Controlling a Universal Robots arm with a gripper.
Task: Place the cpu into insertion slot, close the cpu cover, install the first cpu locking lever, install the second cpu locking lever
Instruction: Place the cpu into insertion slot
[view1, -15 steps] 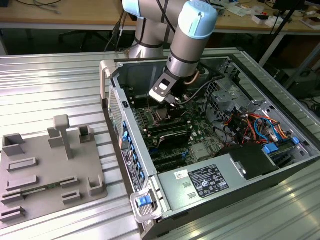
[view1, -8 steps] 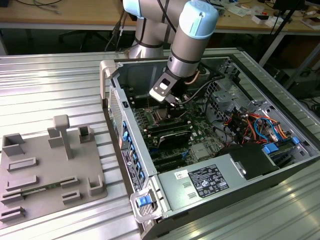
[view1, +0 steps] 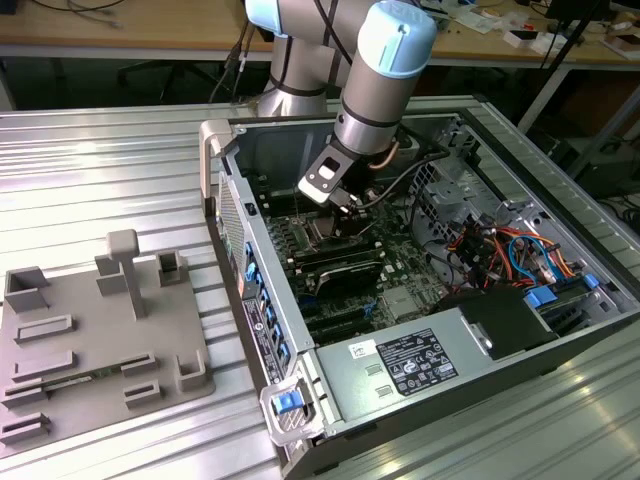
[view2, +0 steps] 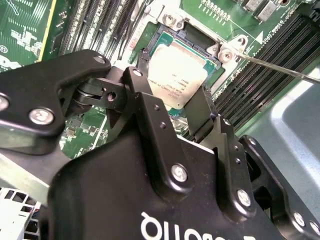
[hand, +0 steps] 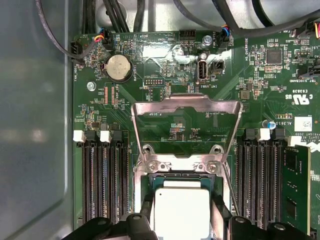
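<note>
Cpu (hand: 181, 212) sits square between my fingers (hand: 146, 212), silvery top up, over the insertion slot (hand: 176, 179); I cannot tell whether it is fully seated. My gripper (hand: 181, 216) is clamped on it, one finger against each of two opposite edges.

The first wrist view shows the cpu cover (hand: 185, 102) swung up and open beyond the slot, its hollow frame standing over the green board, with black memory slots (hand: 102, 185) on both sides. The second wrist view is closer on the grip: cpu (view2: 175, 75), a finger (view2: 197, 107) at its edge, the slot's dark rim (view2: 176, 35). In the exterior view my gripper (view1: 345, 205) reaches down into the open computer case (view1: 260, 260).
</note>
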